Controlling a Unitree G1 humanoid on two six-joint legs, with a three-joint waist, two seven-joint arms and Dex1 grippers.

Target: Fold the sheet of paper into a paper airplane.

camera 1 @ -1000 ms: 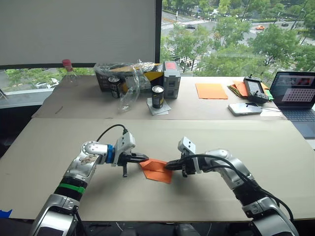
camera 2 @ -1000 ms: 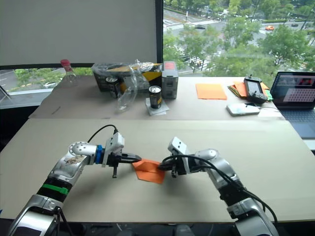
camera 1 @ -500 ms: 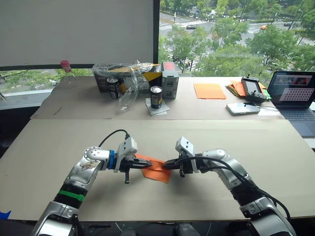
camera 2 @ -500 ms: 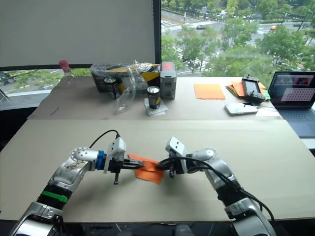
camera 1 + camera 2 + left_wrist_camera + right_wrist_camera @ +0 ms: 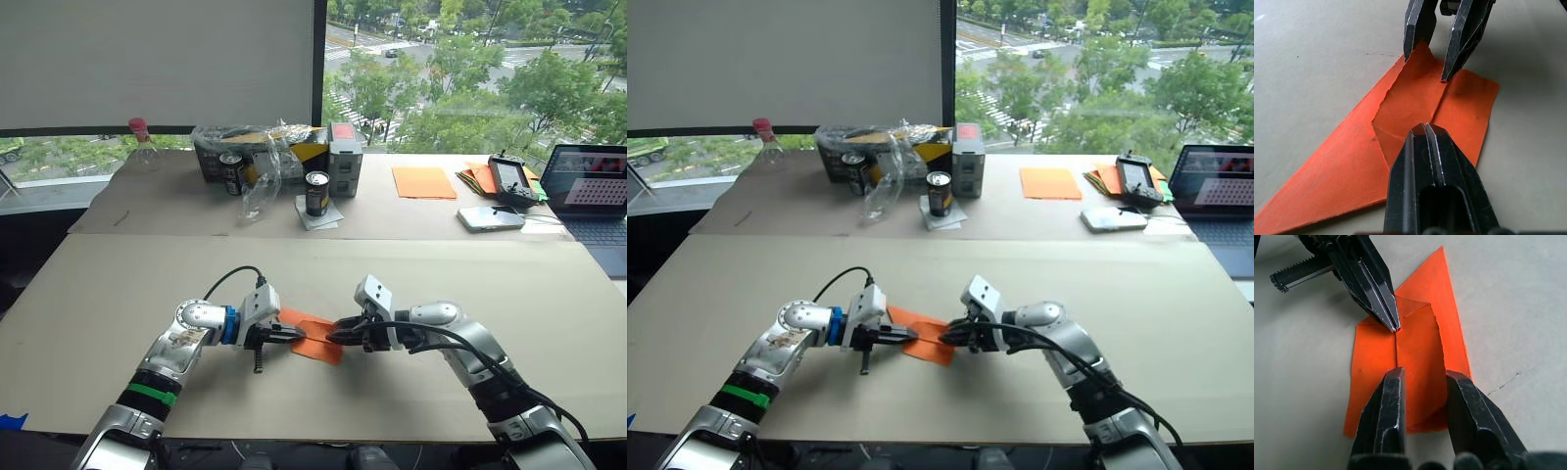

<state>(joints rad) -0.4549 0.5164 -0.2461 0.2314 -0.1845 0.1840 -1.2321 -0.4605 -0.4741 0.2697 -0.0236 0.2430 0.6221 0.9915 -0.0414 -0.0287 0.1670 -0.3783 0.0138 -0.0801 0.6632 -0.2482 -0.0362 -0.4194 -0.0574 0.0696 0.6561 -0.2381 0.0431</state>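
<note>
I see the left gripper (image 5: 1425, 128) closed, tip on the sheet of paper (image 5: 1396, 147) — right gripper (image 5: 1422, 377) open, straddling its raised fold.

bare table (image 5: 460, 279) around folded paper (image 5: 315, 337)

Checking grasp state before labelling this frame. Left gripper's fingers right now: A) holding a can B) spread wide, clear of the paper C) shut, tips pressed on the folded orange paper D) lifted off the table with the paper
C: in the wrist views the left gripper has its fingers together, tips down on the sheet of paper, which lies flat on the table.
</note>
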